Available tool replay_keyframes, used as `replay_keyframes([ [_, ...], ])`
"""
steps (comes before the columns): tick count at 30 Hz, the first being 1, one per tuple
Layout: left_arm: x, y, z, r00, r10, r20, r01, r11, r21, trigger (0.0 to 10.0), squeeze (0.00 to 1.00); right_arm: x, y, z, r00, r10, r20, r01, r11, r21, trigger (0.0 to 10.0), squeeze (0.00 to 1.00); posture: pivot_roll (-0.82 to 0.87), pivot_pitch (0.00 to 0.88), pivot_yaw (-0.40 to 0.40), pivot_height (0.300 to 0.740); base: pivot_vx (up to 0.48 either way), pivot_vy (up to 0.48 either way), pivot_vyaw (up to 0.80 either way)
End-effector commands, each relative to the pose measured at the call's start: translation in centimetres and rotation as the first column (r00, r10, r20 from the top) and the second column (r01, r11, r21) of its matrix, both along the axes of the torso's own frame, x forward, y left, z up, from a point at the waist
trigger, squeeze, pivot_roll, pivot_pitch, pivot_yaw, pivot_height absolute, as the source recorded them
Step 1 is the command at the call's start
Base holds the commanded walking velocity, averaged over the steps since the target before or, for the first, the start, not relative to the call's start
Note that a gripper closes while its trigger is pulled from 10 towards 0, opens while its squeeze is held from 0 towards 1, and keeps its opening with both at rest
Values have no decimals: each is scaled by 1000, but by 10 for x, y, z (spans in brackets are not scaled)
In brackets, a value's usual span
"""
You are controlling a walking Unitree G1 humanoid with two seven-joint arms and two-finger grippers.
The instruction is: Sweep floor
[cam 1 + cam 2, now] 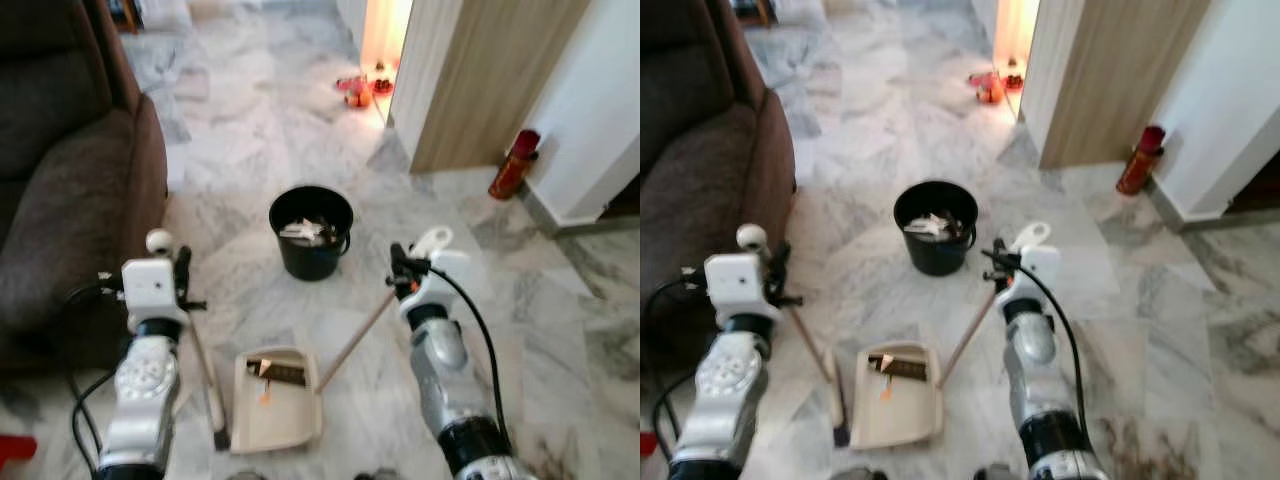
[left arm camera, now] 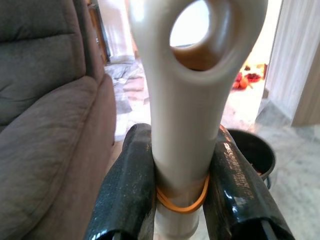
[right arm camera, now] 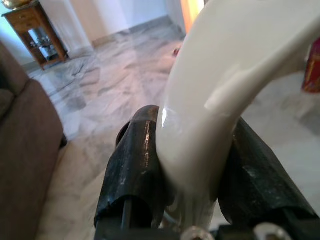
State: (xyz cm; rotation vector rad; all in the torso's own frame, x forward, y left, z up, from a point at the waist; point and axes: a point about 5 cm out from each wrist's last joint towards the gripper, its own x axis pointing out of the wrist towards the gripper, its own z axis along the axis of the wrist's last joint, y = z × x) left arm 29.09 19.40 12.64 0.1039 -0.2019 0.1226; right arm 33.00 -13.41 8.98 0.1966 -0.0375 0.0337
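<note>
Both tools in hand already. Left claw (image 2: 180,195) clamped tight on the broom handle (image 2: 187,100) near its top, just below the hanging hole, brush end (image 1: 220,436) down on the marble floor (image 1: 240,120) beside the dustpan (image 1: 280,415). Right claw (image 3: 197,175) pinched shut around the white grip of the dustpan handle (image 1: 432,245), pan flat on the floor with some scraps in it, black bucket (image 1: 311,232) just beyond. Probably light, stiff plastic, smooth and a bit slippery, so gripping high gives reach but less control. Couch (image 1: 60,180) close on the left.
</note>
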Motion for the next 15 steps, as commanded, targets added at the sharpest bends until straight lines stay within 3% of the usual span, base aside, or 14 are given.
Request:
replay_keyframes([
  [1, -1, 5, 7, 999, 14, 31, -15, 1000, 12, 10000, 0, 4, 4, 10, 999, 2, 40, -3, 1000, 13, 10000, 0, 162, 160, -33, 740, 311, 0, 0],
  [15, -1, 5, 8, 999, 13, 32, -13, 1000, 11, 10000, 0, 4, 6, 12, 999, 14, 49, -15, 1000, 10, 10000, 0, 164, 154, -34, 740, 313, 0, 0],
])
